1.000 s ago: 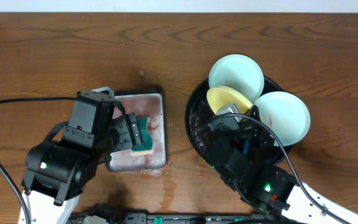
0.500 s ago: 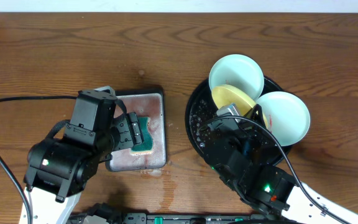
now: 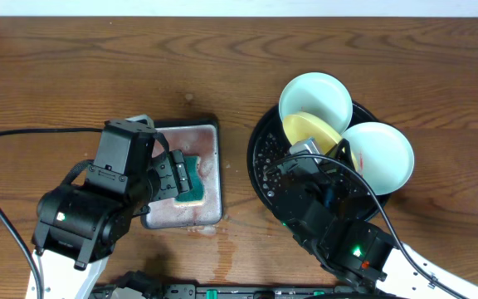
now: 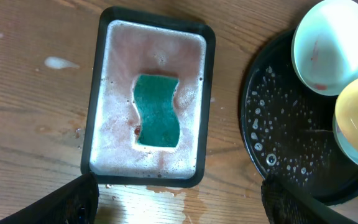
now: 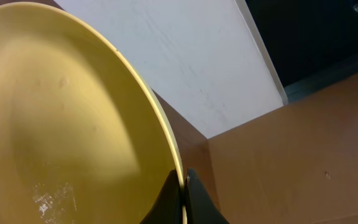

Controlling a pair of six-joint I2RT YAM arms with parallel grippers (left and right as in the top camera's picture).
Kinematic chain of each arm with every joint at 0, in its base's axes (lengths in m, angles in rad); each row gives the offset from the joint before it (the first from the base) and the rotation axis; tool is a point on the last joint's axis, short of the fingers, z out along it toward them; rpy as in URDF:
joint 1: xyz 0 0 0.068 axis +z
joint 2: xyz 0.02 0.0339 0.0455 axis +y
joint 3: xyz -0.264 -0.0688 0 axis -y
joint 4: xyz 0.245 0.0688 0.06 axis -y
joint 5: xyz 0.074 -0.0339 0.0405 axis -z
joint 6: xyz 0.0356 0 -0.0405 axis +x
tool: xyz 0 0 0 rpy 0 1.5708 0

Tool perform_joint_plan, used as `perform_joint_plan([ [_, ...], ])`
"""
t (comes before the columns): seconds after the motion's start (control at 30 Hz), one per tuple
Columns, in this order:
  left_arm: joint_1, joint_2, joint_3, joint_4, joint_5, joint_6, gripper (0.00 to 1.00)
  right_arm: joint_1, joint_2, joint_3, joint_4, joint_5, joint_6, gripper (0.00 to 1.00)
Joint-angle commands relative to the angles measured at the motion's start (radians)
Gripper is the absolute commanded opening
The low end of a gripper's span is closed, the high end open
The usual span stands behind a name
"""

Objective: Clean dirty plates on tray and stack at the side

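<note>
Right gripper (image 5: 182, 190) is clenched on the rim of the yellow plate (image 5: 61, 112), which is held tilted in the air above the black tray (image 3: 258, 162). One mint plate (image 3: 315, 95) sits at the tray's 12 o'clock rim, and a second mint plate (image 3: 378, 156) sits at 3 o'clock. At 9 o'clock from the tray, the left gripper (image 4: 179, 202) hangs released, fingers wide apart, above the green sponge (image 4: 157, 112) in the foamy grey tray (image 4: 96, 124).
</note>
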Motion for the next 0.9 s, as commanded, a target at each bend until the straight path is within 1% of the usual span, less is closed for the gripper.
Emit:
perform_joint_plan([
  [0.0, 0.002, 0.006, 0.006, -0.003, -0.001, 0.006, 0.84, 0.005, -0.005, 0.021, 0.006, 0.032, 0.023, 0.01],
  [0.43, 0.002, 0.006, 0.006, -0.003, -0.001, 0.006, 0.84, 0.001, -0.005, 0.021, 0.005, 0.026, 0.052, 0.01],
  [0.5, 0.002, 0.006, 0.006, -0.003, -0.001, 0.006, 0.84, -0.016, -0.004, 0.021, -0.005, 0.012, 0.121, 0.01],
  [0.57, 0.002, 0.006, 0.006, -0.003, -0.001, 0.006, 0.84, -0.056, -0.005, 0.021, -0.054, -0.048, 0.233, 0.01],
  [0.6, 0.002, 0.006, 0.006, -0.003, -0.001, 0.006, 0.84, -0.086, -0.005, 0.021, -0.092, -0.117, 0.314, 0.01],
  [0.63, 0.002, 0.006, 0.006, -0.003, -0.001, 0.006, 0.84, -0.125, -0.005, 0.021, -0.138, -0.225, 0.407, 0.01],
  [0.67, 0.002, 0.006, 0.006, -0.003, -0.001, 0.006, 0.84, -0.153, -0.005, 0.021, -0.164, -0.312, 0.471, 0.01],
  [0.7, 0.002, 0.006, 0.006, -0.003, -0.001, 0.006, 0.84, -0.208, -0.004, 0.021, -0.2, -0.479, 0.571, 0.01],
  [0.73, 0.002, 0.006, 0.006, -0.003, -0.001, 0.006, 0.84, -0.267, -0.004, 0.021, -0.214, -0.661, 0.637, 0.01],
  [0.8, 0.002, 0.006, 0.006, -0.003, 0.0, 0.006, 0.84, -0.383, -0.005, 0.021, -0.208, -0.998, 0.661, 0.01],
  [0.87, 0.002, 0.006, 0.006, -0.003, -0.001, 0.006, 0.84, -0.504, -0.013, 0.025, -0.204, -1.209, 0.661, 0.01],
])
